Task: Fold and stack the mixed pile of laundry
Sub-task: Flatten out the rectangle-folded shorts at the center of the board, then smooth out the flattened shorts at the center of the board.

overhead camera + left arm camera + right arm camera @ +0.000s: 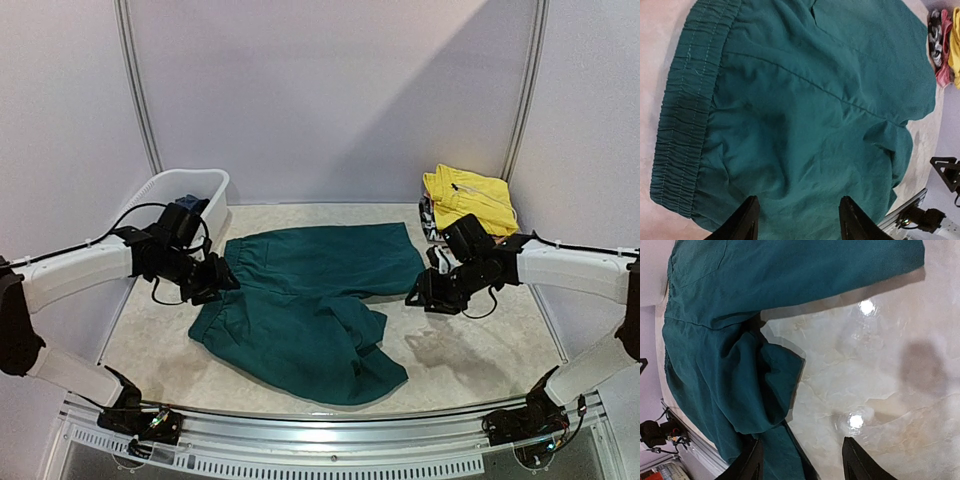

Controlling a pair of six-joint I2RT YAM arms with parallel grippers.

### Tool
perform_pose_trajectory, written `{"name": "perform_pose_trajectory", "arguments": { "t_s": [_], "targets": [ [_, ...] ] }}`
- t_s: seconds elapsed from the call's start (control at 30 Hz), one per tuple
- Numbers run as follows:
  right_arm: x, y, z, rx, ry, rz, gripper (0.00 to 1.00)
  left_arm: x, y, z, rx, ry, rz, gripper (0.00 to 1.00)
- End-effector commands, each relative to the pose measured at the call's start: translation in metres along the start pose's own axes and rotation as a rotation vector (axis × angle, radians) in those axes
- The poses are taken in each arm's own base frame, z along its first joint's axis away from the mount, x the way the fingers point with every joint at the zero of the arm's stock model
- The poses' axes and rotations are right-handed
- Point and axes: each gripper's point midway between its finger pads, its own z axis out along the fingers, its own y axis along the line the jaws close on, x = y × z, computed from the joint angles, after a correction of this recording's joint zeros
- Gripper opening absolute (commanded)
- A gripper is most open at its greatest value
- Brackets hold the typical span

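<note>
- The dark teal cloth shorts (310,310) lie spread at the middle of the pale marble-patterned table (480,350). One leg is rumpled and folded over itself toward 5 o'clock.
- My left gripper (215,278) hangs at the shorts' 9 o'clock edge, by the gathered elastic waistband (687,115). In the left wrist view its two black fingers (742,222) stand wide apart over the teal cloth with nothing between them. The tips do not touch the cloth.
- My right gripper (420,295) hangs at the shorts' 3 o'clock side, just off the hem. In the right wrist view its fingers (855,460) are spread wide too and grip nothing: one is over bare table, the other at the edge of the rumpled leg.
- At 10 o'clock, far left, stands the white plastic tub (165,195) with some dark cloth (188,204) in it.
- At 2 o'clock, far right, a yellow cloth garment (470,195) lies on top of a small stack, close beside the shorts.
</note>
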Motion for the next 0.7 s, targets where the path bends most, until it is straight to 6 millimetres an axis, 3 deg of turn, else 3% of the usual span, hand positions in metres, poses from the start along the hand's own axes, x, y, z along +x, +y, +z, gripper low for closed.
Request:
{"name": "perform_pose_trajectory", "arguments": {
  "t_s": [0.0,0.13,0.33,0.67],
  "targets": [
    [-0.008,0.024,0.017,-0.132,-0.032,0.114,0.53,0.021,0.001,0.013,-0.022,0.048,0.108,0.54],
    [-0.008,0.021,0.044,-0.125,0.018,0.154,0.51,0.034,-0.004,0.014,-0.038,0.055,0.178,0.54],
    [0.002,0.018,0.077,-0.133,0.114,0.177,0.50,0.046,0.007,0.014,-0.100,0.055,0.211,0.54],
    [0.017,0.025,0.107,-0.194,0.219,0.147,0.45,0.055,0.027,0.009,-0.118,0.018,0.168,0.52]
  ]
}}
